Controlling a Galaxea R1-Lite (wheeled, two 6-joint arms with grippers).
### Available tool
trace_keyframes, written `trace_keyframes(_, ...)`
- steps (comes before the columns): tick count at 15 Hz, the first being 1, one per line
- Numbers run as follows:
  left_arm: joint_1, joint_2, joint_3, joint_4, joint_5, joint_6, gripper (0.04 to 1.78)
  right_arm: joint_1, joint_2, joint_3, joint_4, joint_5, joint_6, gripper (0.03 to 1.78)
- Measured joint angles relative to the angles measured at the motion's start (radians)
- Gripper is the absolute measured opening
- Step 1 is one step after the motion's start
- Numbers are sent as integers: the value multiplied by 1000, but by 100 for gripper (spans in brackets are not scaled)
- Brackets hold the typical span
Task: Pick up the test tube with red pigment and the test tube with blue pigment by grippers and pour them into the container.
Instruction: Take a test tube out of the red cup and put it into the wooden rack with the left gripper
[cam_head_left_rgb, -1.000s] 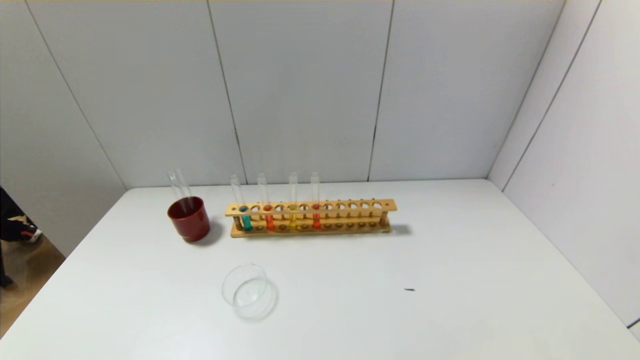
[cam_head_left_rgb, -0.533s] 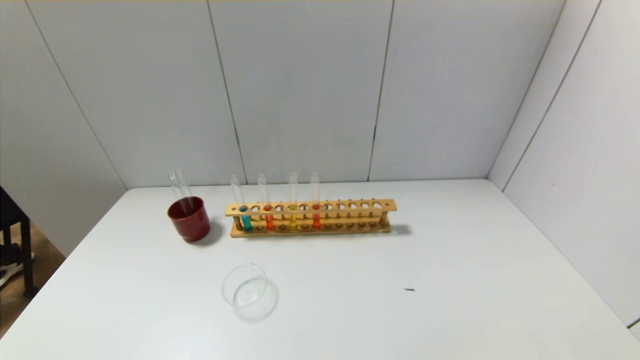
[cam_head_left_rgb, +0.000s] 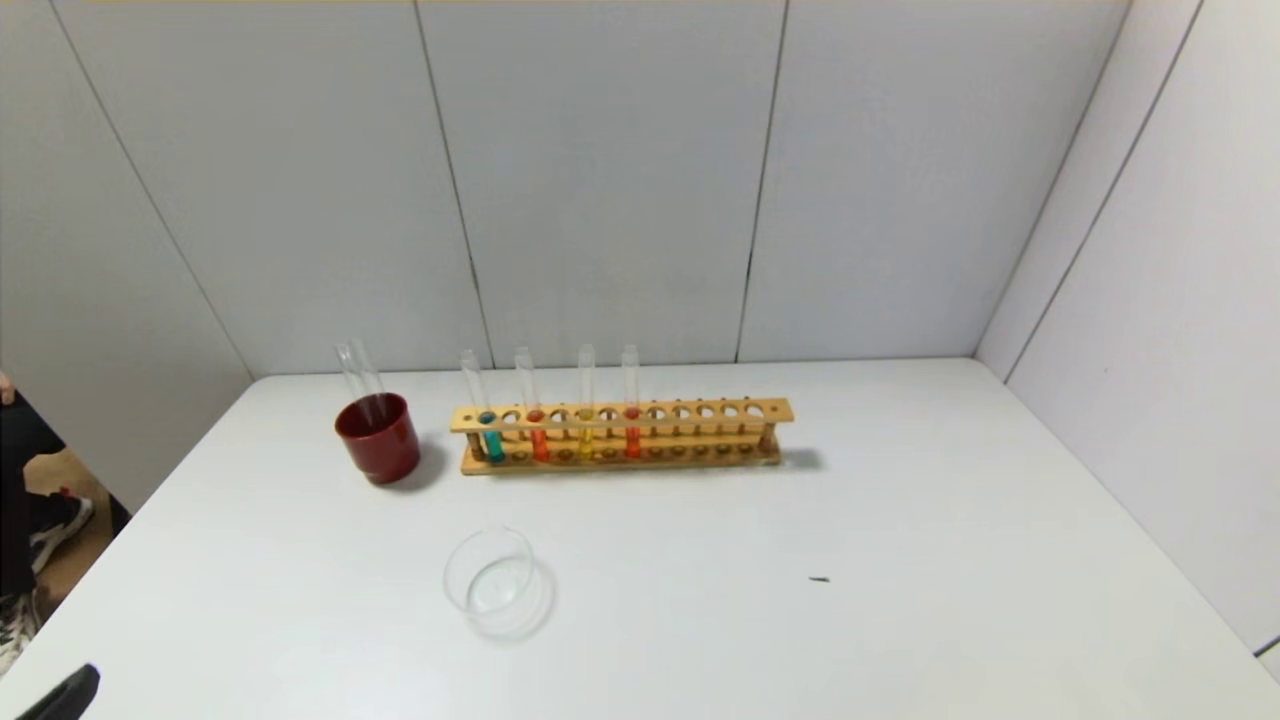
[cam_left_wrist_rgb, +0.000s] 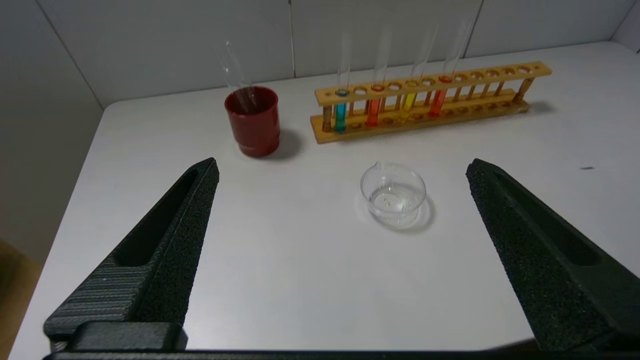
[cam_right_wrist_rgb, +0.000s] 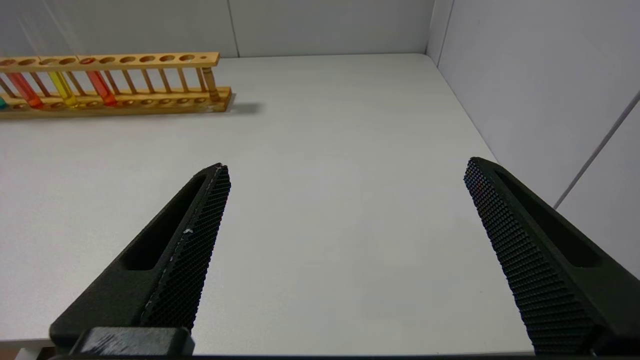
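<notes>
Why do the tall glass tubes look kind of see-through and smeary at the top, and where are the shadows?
In the left wrist view, the empty upper glass of the tubes in the wooden rack fades against the pale wall, so only the coloured liquid stands out. In the head view, the red cup and the rack each throw a soft shadow to the right. The glass dish shows only faint bright rims.

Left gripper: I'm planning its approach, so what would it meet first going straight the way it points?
Probably the back wall: the left gripper points nearly level, well above the glass container. Depth is uncertain.
</notes>
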Motion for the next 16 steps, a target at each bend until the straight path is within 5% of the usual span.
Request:
trace_keyframes(11,-69,729,-120,-624,-57,-77,175,0,0,0,0,0,0,171)
trace_keyframes(16,-94,969,-146,-800,-61,-75,175,0,0,0,0,0,-1,171)
